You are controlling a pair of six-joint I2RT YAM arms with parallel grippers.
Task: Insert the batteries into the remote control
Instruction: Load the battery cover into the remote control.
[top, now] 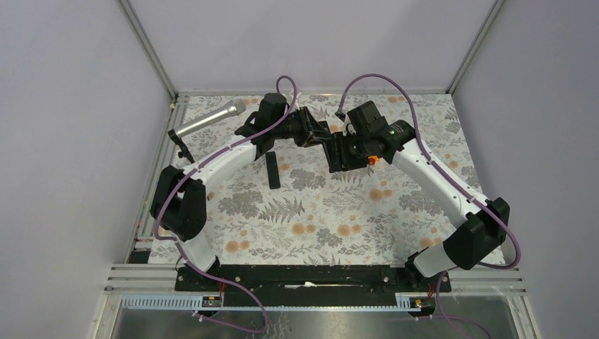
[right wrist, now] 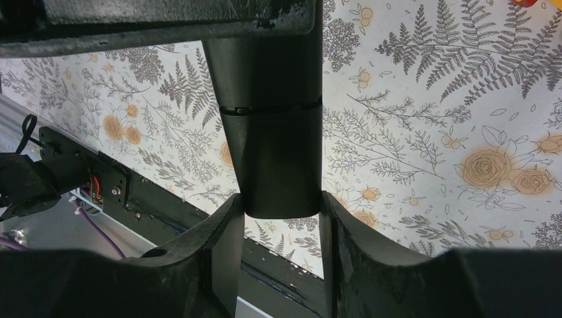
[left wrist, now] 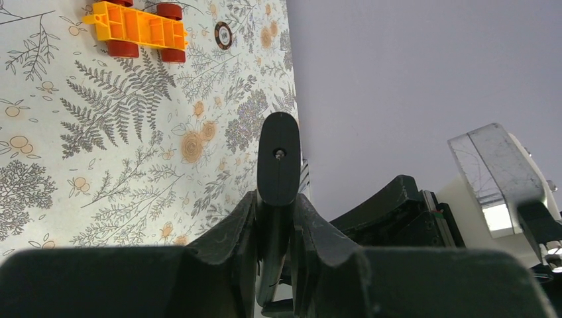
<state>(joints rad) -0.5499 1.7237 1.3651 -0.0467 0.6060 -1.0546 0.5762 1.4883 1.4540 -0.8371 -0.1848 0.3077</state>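
Observation:
The remote control (right wrist: 275, 139) is a plain black bar held in the air between both grippers at the back middle of the table. My left gripper (left wrist: 277, 199) is shut on its broad faces; the bar's rounded end (left wrist: 278, 162) sticks out past the fingers. My right gripper (right wrist: 280, 202) is shut on the other end, below a seam across the body. In the top view the left gripper (top: 314, 134) and right gripper (top: 337, 152) nearly touch. No battery is clearly in view; a small dark round thing (left wrist: 223, 34) lies by the toy block, and I cannot tell what it is.
A second black bar-shaped remote (top: 273, 169) lies on the floral mat below the left gripper. An orange toy block with red knobs (left wrist: 136, 30) sits under the right wrist (top: 372, 159). A silver microphone (top: 212, 119) lies at the back left. Grey walls enclose the table.

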